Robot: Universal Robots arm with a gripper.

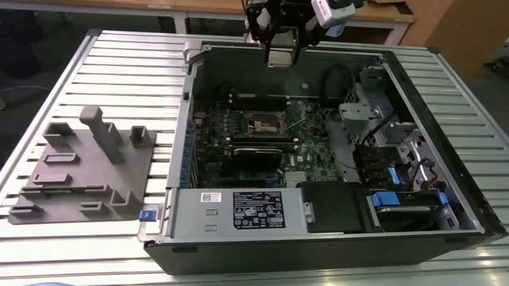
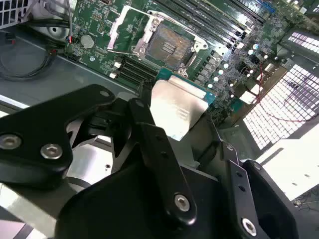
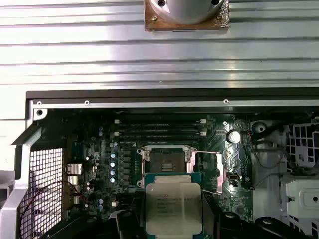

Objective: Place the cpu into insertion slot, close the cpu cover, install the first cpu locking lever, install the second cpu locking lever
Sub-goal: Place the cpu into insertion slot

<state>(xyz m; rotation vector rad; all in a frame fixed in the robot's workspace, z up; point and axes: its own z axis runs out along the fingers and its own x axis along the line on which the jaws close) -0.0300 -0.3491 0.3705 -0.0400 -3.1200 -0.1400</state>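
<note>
Firmly, the gripper (image 1: 284,53) had its jaws clamped on the cpu (image 3: 173,206) by opposite edges; the insertion slot (image 3: 166,162) lay uncovered below the jaws, well apart from them.

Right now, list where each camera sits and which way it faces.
Exterior view: off the arm, high over the table, looking down into the open case; the gripper hangs at the case's far wall, holding the cpu.
First wrist view: on the arm, facing down at the board; fingers flank the cpu.
Second wrist view: on the arm, looking slantwise past the gripper at the board.
Both wrist views share the cpu and the empty slot.
</note>
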